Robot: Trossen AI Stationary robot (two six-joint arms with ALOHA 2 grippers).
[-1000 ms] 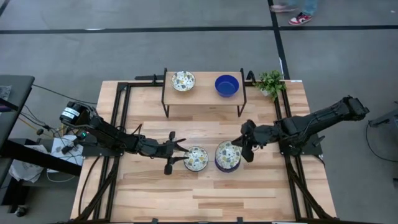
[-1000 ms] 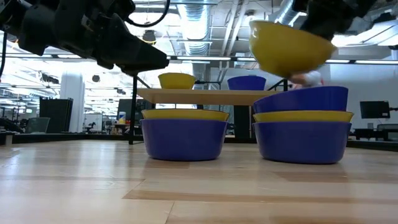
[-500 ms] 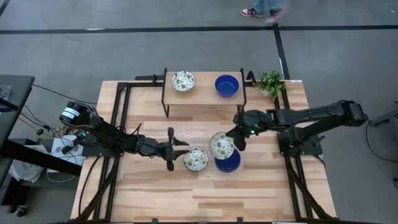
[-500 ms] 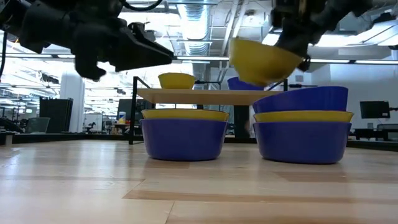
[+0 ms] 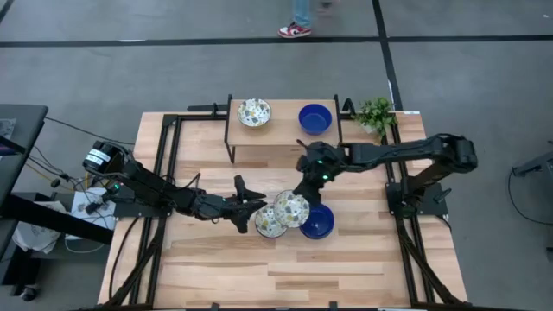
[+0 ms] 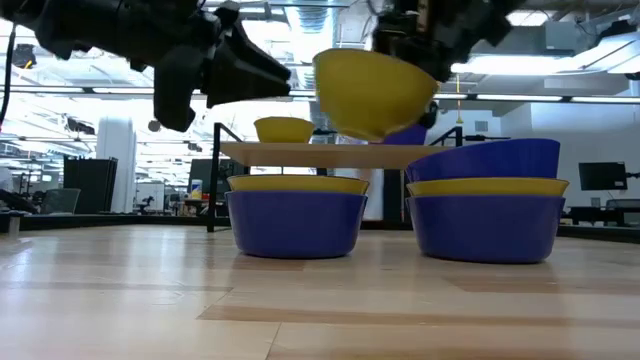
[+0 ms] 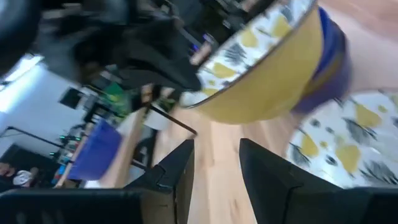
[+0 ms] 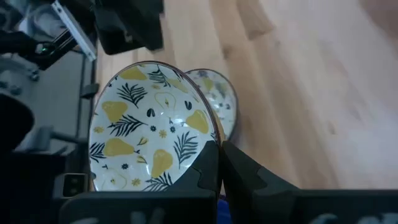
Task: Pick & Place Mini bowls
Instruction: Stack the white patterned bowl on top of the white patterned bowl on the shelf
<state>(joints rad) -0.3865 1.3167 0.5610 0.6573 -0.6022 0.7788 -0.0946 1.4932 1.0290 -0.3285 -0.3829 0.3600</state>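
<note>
My right gripper (image 5: 302, 192) is shut on a white mini bowl with yellow-green leaf pattern (image 5: 292, 210), yellow outside (image 6: 372, 92), and carries it in the air between two stacks. The left stack (image 6: 295, 215) has a patterned bowl on top (image 5: 270, 223); the right stack (image 6: 485, 200) has a blue bowl on top (image 5: 319, 222). Both stacks stand on the table. My left gripper (image 5: 251, 206) is open, just left of the left stack, touching nothing. A patterned bowl (image 5: 254, 112) and a blue bowl (image 5: 315, 118) sit on a small raised shelf (image 5: 283, 130). My right gripper holds the patterned bowl by its rim (image 8: 208, 140), one finger (image 8: 205, 174) inside the bowl and the other outside. It comes from the table's far right, slanting down. The bowl is lifted clear and tilted, over the gap between the two stacks.
A small green potted plant (image 5: 375, 114) stands at the far right corner beside the shelf. The shelf's black legs (image 5: 230, 149) stand behind the stacks. Bare wood lies along the near edge (image 5: 285, 268). A person's shoe (image 5: 295, 31) shows on the floor beyond the table.
My right gripper has carried the patterned bowl from above the right stack toward the table's left, up to the left stack, and the bowl has tipped. The blue bowl on the right stack now shows uncovered. My left gripper has shifted slightly toward the right.
</note>
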